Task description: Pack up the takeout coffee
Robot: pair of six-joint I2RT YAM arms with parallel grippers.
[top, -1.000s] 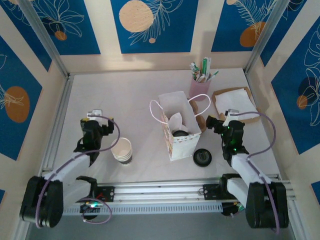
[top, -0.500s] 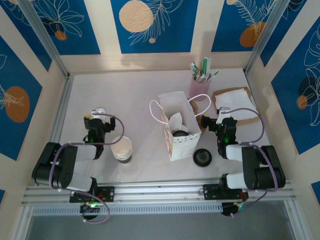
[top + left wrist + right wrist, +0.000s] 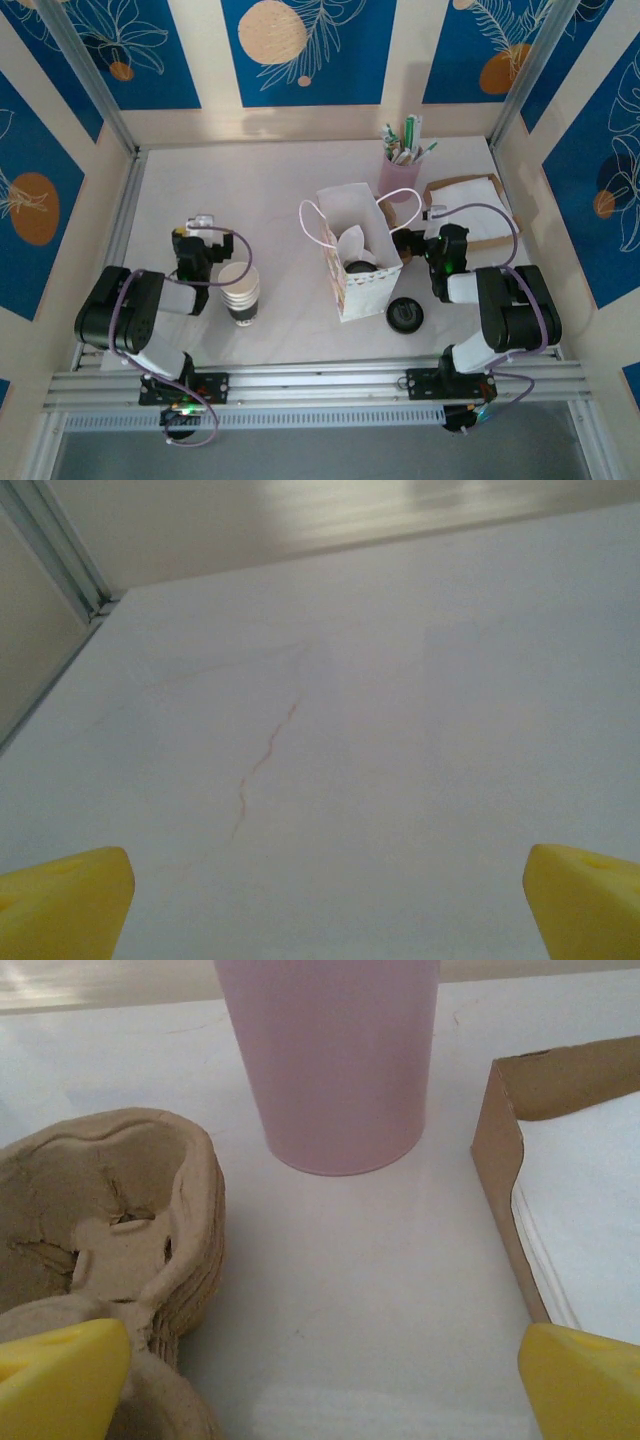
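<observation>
Top view showed the coffee sitting upright inside the bag, so the packing looked done. The left gripper and right gripper had jaws spread wide and held nothing. Little seemed left.
</observation>
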